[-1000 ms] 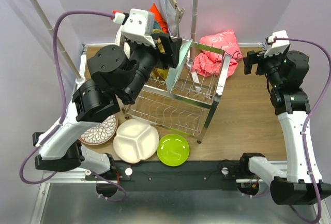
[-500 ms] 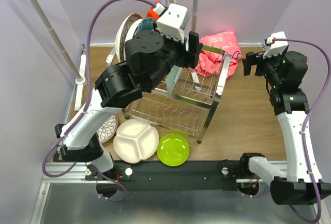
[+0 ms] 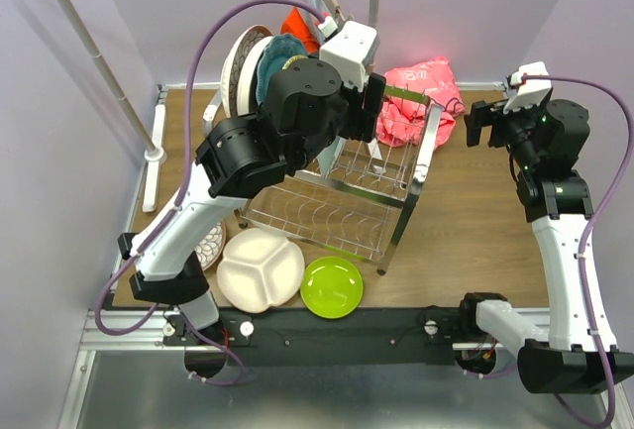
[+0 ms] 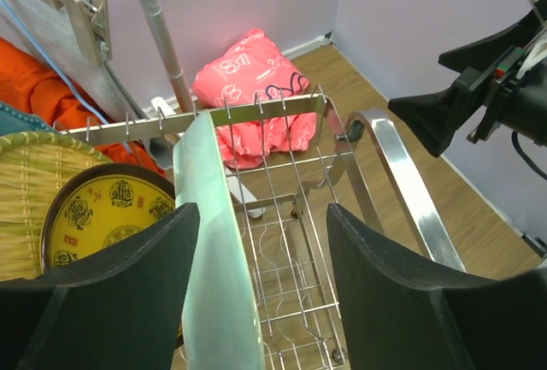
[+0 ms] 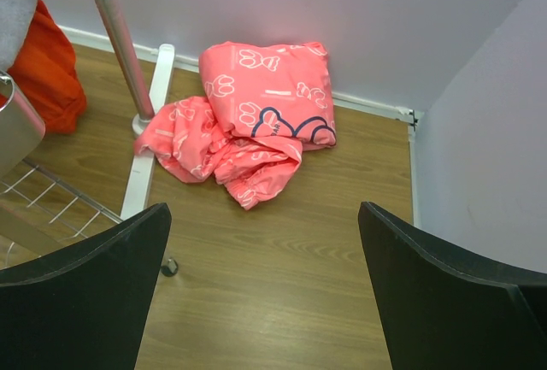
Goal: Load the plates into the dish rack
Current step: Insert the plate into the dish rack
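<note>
The steel wire dish rack [image 3: 401, 213] stands mid-table. My left gripper [image 4: 261, 212] hovers open over its upper tier [image 4: 256, 112]. A pale aqua plate [image 4: 214, 250] stands upright on edge between the jaws, next to the left finger [image 4: 111, 293] and well apart from the right one. A yellow patterned plate [image 4: 102, 216] stands behind it, with more upright plates [image 3: 248, 57] at the rack's back left. On the table in front lie a white divided plate [image 3: 261, 268], a lime green plate [image 3: 331, 286] and a floral plate [image 3: 203, 246]. My right gripper [image 3: 478, 120] [image 5: 263, 208] hangs open over bare wood, holding nothing.
A pink cloth [image 3: 416, 92] [image 5: 248, 122] lies crumpled behind the rack at the back wall. An orange cloth [image 4: 43, 88] hangs from the white clothes rail [image 3: 99, 53], whose pole [image 4: 154, 20] rises just behind the rack. Purple walls close in on three sides.
My left arm has swung right and stretched out over the rack, uncovering the upright plates at the back left. The aqua plate has stayed upright in the rack. The right arm has not moved.
</note>
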Robot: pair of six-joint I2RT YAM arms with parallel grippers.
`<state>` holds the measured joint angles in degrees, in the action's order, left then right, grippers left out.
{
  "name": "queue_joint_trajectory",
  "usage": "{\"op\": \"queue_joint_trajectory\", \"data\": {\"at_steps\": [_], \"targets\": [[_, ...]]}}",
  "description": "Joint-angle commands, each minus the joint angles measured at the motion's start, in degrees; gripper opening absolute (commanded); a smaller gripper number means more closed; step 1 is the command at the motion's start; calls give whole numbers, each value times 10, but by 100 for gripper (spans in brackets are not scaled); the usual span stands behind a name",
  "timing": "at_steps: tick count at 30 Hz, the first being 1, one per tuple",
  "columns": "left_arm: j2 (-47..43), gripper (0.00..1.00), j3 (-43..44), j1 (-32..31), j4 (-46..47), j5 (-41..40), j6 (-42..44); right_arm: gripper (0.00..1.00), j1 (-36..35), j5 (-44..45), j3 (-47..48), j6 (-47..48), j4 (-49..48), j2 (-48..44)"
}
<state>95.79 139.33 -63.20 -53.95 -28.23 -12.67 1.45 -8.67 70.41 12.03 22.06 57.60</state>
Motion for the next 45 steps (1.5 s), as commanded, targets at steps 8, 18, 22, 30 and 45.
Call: {"op": "queue_joint_trajectory", "data": {"at_steps": [8,18,22,30,45], "targets": [[19,53,27,11,-69,-41,-18,100,-2,-12,-6,-1,8,-5],[19,52,35,28,-93,-68,-39,100,-2,-14,-5,-2,7,-2],[17,52,36,34,-99,-76,-46,100,-1,-14,-5,-3,7,-1],[9,52,21,47,-99,-80,-57,100,-2,-15,-2,-3,7,1],[-4,61,32,54,-36,-30,-37,100,-1,-22,1,-3,7,2]]}}
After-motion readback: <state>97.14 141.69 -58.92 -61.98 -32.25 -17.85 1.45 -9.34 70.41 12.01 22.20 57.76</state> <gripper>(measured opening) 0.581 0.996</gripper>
